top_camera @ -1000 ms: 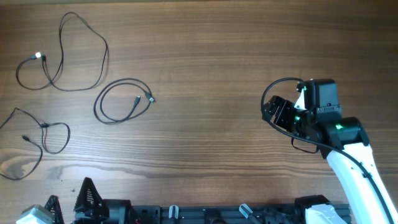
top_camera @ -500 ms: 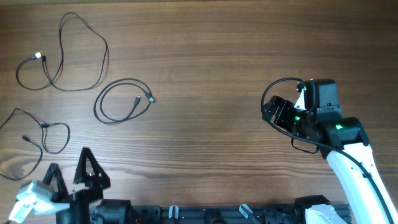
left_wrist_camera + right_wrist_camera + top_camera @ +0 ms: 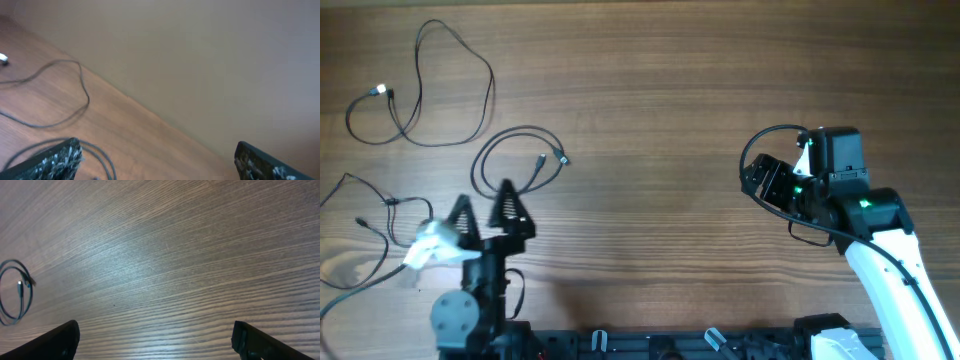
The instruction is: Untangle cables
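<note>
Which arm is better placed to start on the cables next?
Left. The left tool, open, hovers right beside the coiled cable; the right tool sits far across the table from it.

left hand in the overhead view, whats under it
The open left hand overlaps the coiled cable at one fingertip; its wrist hides part of the lower-left cable. Otherwise bare table.

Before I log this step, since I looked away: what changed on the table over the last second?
The left gripper swung up from the near edge toward the coiled cable, jaws open, holding nothing. The right gripper, that cable and the other cables stayed put.
</note>
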